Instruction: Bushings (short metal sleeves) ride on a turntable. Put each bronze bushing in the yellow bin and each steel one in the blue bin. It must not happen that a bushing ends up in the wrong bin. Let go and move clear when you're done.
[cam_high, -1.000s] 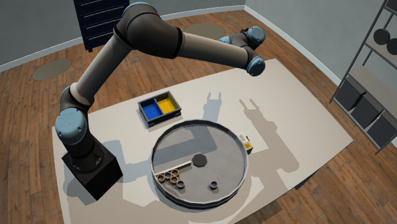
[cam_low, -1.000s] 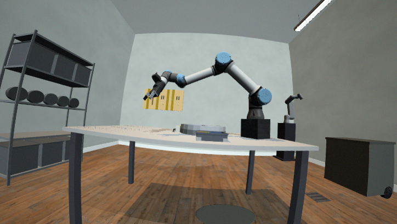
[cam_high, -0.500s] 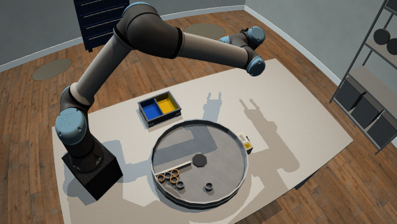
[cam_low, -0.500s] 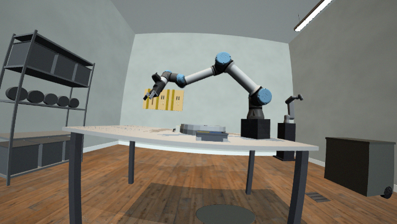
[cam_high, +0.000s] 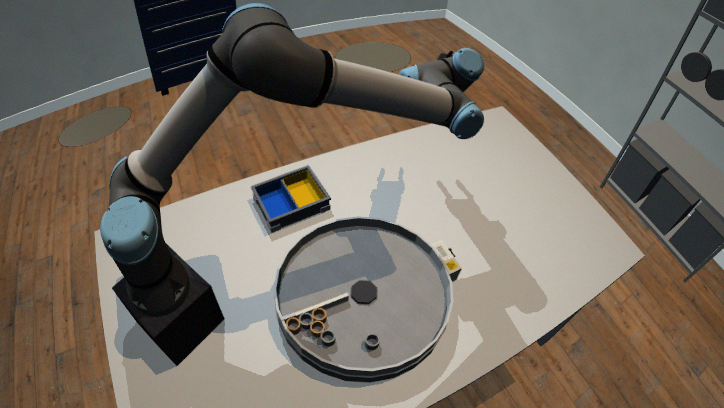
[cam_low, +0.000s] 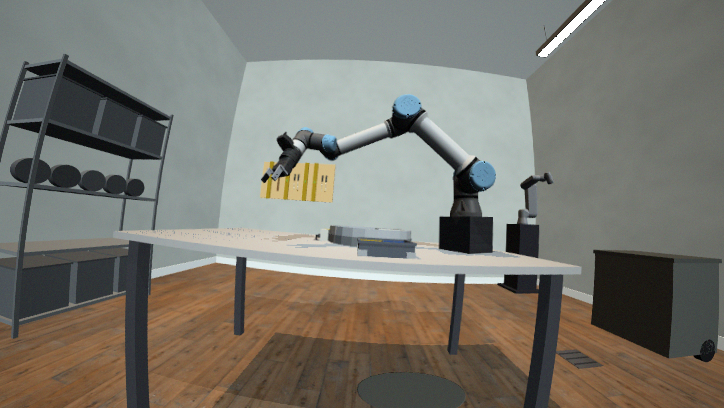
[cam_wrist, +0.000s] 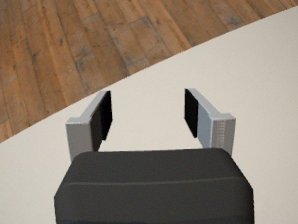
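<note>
My gripper (cam_low: 270, 175) (cam_wrist: 148, 104) is open and empty, high above the table, away from the turntable (cam_high: 405, 273). Three bronze bushings (cam_high: 318, 314) (cam_high: 293, 324) (cam_high: 317, 327) stand by the pale bar on the turntable. A steel bushing (cam_high: 306, 319) stands among them and another steel bushing (cam_high: 328, 337) is beside the group. A third steel bushing (cam_high: 372, 337) stands apart near the front rim. The blue bin (cam_high: 274, 199) and the yellow bin (cam_high: 305, 189) share one dark tray; no bushing shows in either.
The pale bar (cam_high: 324, 304) runs from the turntable's rim toward its dark hub (cam_high: 363, 292). A small box with a yellow patch (cam_high: 451, 265) sits by the rim at the right. The tray (cam_low: 386, 248) stands beside the turntable on the pale table (cam_high: 547, 202).
</note>
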